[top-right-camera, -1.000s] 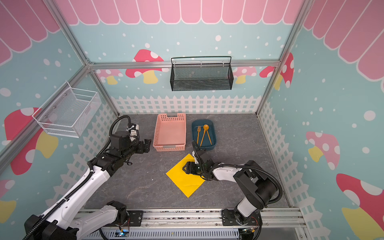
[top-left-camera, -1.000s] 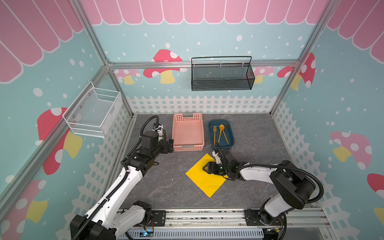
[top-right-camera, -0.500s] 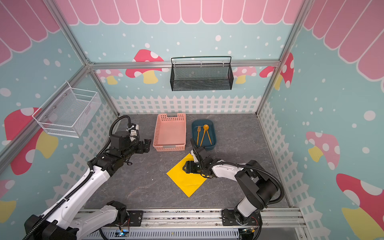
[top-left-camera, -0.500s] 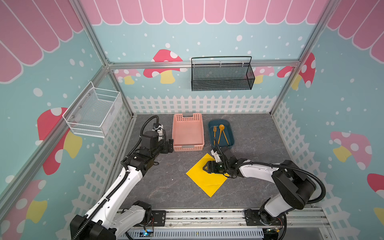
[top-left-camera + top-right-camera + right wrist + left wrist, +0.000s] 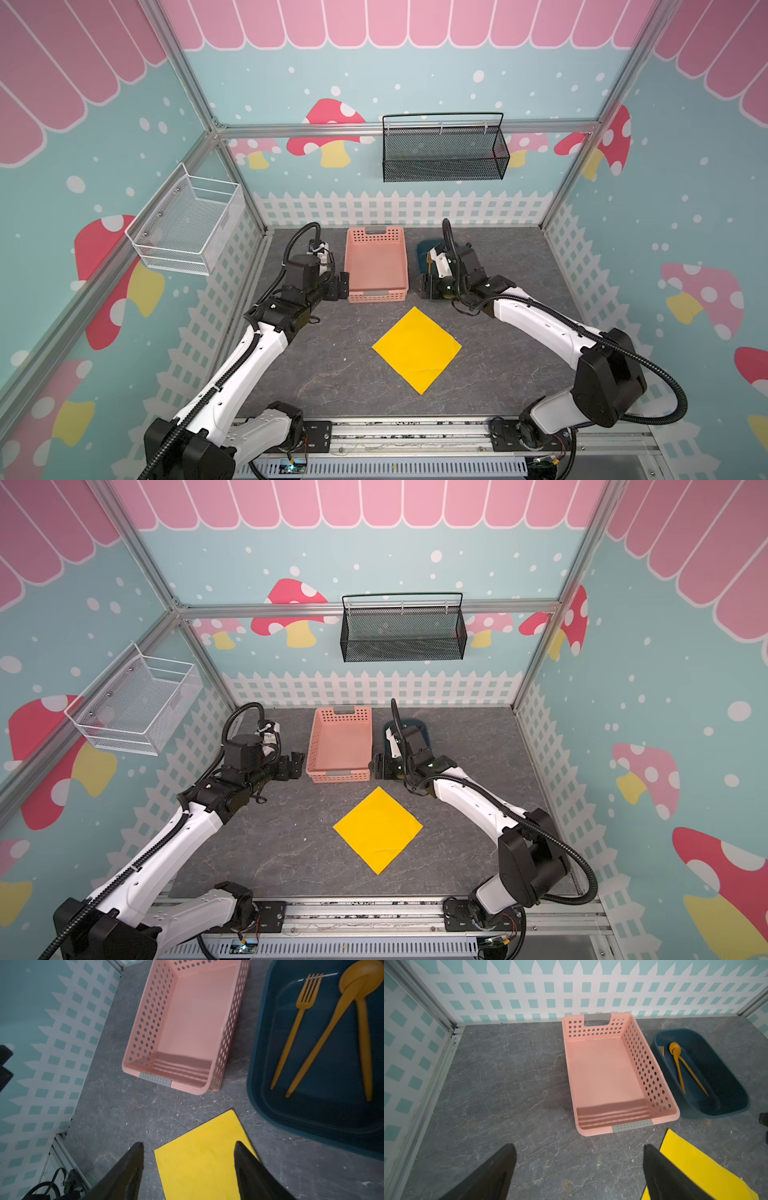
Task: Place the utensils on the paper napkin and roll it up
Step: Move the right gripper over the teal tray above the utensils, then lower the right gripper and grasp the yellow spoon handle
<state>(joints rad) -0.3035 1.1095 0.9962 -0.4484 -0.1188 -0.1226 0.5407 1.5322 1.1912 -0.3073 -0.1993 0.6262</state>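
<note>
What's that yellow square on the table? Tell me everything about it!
The napkin is a plain, bright yellow square of thin paper. It lies flat and unrolled on the grey table, turned like a diamond, with one corner near the pink basket. Nothing rests on it.

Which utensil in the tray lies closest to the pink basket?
The fork, the tined one, alone on the pink basket side; the spoon and stick overlap farther off.
</note>
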